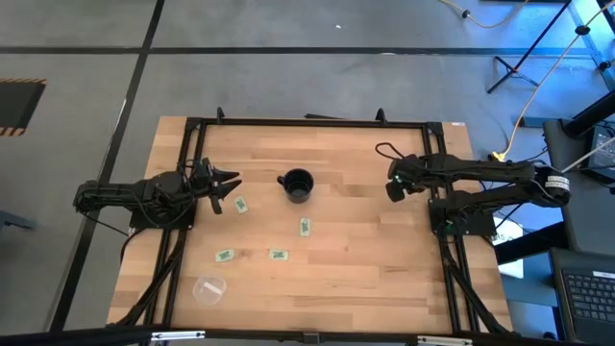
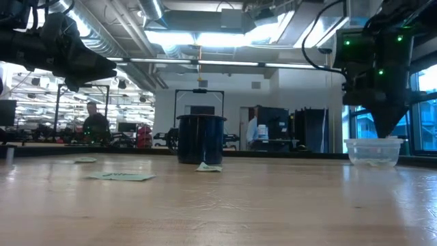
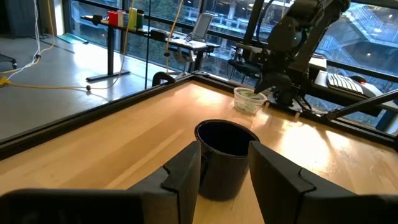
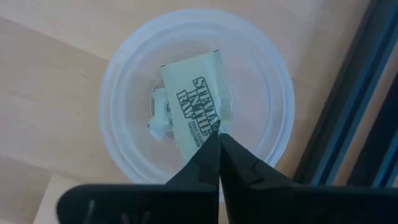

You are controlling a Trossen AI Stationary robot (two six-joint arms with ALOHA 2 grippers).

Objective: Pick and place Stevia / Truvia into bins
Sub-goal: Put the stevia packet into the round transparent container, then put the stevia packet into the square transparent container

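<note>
Jaws of right gripper pinch a packet over the bin for the drop; left gripper spread, waiting near packets on bench.

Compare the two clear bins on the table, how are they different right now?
The bin by the right arm has a Stevia packet in it, and the right gripper, shut, points down into it. The bin at the table's near left shows a white strip inside and has no gripper over it. Both are small, round, shallow and clear.
</note>
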